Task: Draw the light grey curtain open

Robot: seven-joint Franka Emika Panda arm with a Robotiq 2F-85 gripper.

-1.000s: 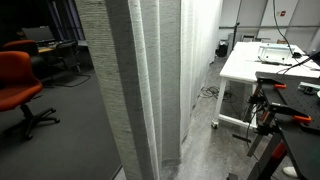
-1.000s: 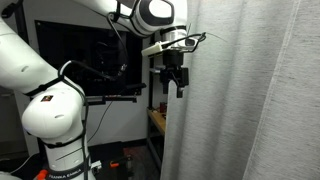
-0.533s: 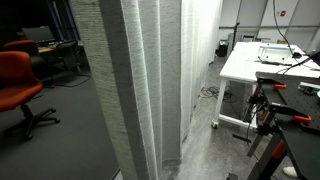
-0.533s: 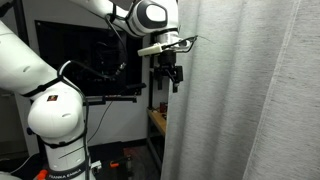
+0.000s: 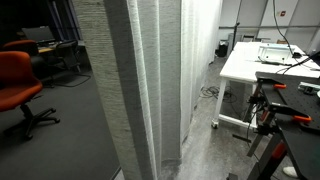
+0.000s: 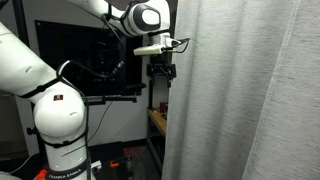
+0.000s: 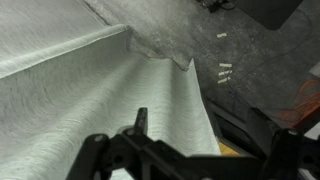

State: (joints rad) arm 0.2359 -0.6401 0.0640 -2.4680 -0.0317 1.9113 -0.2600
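Observation:
The light grey curtain [image 6: 240,90] hangs floor-length in deep vertical folds and fills the right side of an exterior view. It also stands in the middle of an exterior view [image 5: 140,90]. My gripper [image 6: 160,72] hangs from the white arm right beside the curtain's free edge, fingers pointing down. In the wrist view the ribbed curtain fabric [image 7: 90,90] fills the left, and its edge runs between the two spread fingers of my gripper [image 7: 197,122]. The gripper is open and holds nothing.
The white robot base [image 6: 60,120] stands left of the curtain. Right of the curtain in an exterior view are a white desk [image 5: 262,62] with gear and a black stand with red clamps [image 5: 275,115], and left of it an orange office chair [image 5: 18,85]. Grey carpet covers the floor.
My gripper has moved left and slightly up along the curtain's edge. The edge has not shifted with it, and the folds look the same.

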